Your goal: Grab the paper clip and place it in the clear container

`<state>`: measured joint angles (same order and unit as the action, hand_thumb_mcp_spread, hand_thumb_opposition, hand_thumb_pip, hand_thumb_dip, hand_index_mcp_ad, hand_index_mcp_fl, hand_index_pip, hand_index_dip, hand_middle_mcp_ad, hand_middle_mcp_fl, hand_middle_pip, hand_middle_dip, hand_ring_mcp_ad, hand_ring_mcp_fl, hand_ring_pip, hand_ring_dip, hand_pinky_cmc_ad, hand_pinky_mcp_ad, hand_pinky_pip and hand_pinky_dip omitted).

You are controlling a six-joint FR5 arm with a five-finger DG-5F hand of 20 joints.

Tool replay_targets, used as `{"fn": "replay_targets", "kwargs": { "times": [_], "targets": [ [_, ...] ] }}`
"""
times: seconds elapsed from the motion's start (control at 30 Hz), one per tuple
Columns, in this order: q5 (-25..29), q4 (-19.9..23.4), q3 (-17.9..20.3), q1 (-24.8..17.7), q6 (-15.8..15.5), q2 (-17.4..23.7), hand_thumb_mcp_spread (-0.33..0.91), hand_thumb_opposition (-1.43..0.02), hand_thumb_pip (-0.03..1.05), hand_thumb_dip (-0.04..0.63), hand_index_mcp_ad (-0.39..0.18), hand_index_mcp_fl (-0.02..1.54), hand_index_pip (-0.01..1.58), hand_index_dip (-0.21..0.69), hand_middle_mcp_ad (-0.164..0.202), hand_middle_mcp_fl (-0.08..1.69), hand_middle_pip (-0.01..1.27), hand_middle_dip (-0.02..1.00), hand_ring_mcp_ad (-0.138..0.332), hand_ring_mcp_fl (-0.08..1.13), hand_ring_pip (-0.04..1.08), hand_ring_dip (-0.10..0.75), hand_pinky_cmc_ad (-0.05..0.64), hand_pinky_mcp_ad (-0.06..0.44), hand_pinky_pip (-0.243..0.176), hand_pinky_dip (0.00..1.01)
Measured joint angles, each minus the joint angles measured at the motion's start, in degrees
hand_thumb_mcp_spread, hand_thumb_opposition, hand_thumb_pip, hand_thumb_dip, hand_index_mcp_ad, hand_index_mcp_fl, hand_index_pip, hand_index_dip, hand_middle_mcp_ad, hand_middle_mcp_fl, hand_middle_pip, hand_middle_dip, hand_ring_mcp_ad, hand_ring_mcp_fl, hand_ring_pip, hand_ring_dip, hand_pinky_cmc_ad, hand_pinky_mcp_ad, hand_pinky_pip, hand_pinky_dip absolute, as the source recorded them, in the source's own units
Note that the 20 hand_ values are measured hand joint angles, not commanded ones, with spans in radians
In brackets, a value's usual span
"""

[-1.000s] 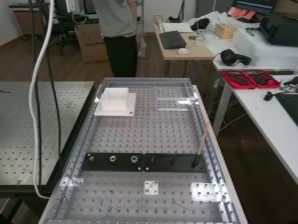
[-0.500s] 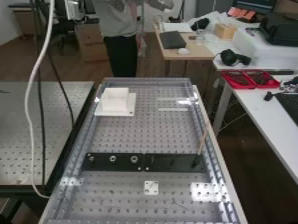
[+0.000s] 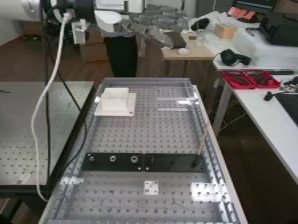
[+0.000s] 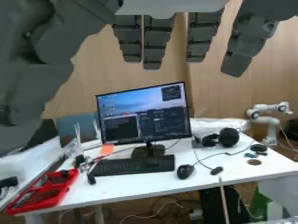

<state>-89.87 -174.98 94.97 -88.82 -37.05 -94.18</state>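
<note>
The robot hand, upper centre, is open, fingers straight, holding nothing. Low on the bench, a faint sliver may be the paper clip; descend gently, pinching it between thumb and fingertip pads.

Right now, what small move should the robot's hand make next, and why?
I'd probably turn the hand palm down and ease it towards the perforated bench. It is raised well above that surface, and its straight fingers point sideways, towards the white desk with the monitor. They hold nothing, so aiming them down at the bench seems the sensible start.
</note>
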Motion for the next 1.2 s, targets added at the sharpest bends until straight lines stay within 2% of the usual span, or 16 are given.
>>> {"fn": "replay_targets", "kwargs": {
  "times": [0.23, 0.3, 0.53, 0.67, 0.73, 0.87, 1.07, 1.2],
  "targets": [
    [0.7, 4.1, 3.9, 1.5, 1.1, -2.0, 0.32, -0.68, 0.34, 0.031, -0.040, 0.06, 0.07, 0.131, -0.019, 0.13, 0.14, 0.13, 0.159, 0.01, 0.09, 0.037, 0.379, 0.314, -0.061, 0.26],
    [1.0, 5.0, 4.7, 1.9, 1.0, -2.5, 0.35, -0.70, 0.39, 0.065, -0.040, 0.06, 0.07, 0.124, -0.019, 0.15, 0.13, 0.13, 0.155, 0.01, 0.09, 0.037, 0.379, 0.314, -0.058, 0.26],
    [3.6, 5.4, 5.6, 3.8, 0.4, -5.7, 0.38, -0.72, 0.40, 0.138, -0.042, 0.07, 0.09, 0.094, -0.024, 0.21, 0.14, 0.16, 0.155, 0.01, 0.10, 0.040, 0.379, 0.311, -0.061, 0.24],
    [5.1, 5.8, 6.1, 5.0, 0.2, -7.0, 0.41, -0.72, 0.47, 0.152, -0.045, 0.09, 0.09, 0.094, -0.028, 0.25, 0.14, 0.18, 0.157, 0.01, 0.10, 0.044, 0.379, 0.311, -0.058, 0.22],
    [6.0, 6.8, 6.8, 5.9, 0.1, -7.8, 0.41, -0.73, 0.47, 0.175, -0.052, 0.15, 0.09, 0.091, -0.028, 0.24, 0.13, 0.19, 0.159, 0.01, 0.09, 0.051, 0.375, 0.314, -0.044, 0.22],
    [7.1, 9.1, 8.0, 7.2, -0.3, -8.8, 0.41, -0.74, 0.48, 0.190, -0.061, 0.16, 0.10, 0.094, -0.031, 0.24, 0.13, 0.20, 0.155, 0.01, 0.10, 0.051, 0.375, 0.314, -0.040, 0.20],
    [7.6, 11.2, 8.2, 10.1, -2.3, -11.9, 0.43, -0.74, 0.48, 0.206, -0.105, 0.19, 0.29, 0.098, -0.028, 0.22, 0.12, 0.20, 0.154, 0.01, 0.09, 0.051, 0.374, 0.314, -0.026, 0.20],
    [6.9, 13.1, 7.8, 11.9, -3.4, -14.3, 0.45, -0.75, 0.50, 0.220, -0.106, 0.21, 0.52, 0.105, -0.031, 0.20, 0.12, 0.20, 0.147, 0.01, 0.10, 0.058, 0.374, 0.312, -0.010, 0.19]
  ]
}}
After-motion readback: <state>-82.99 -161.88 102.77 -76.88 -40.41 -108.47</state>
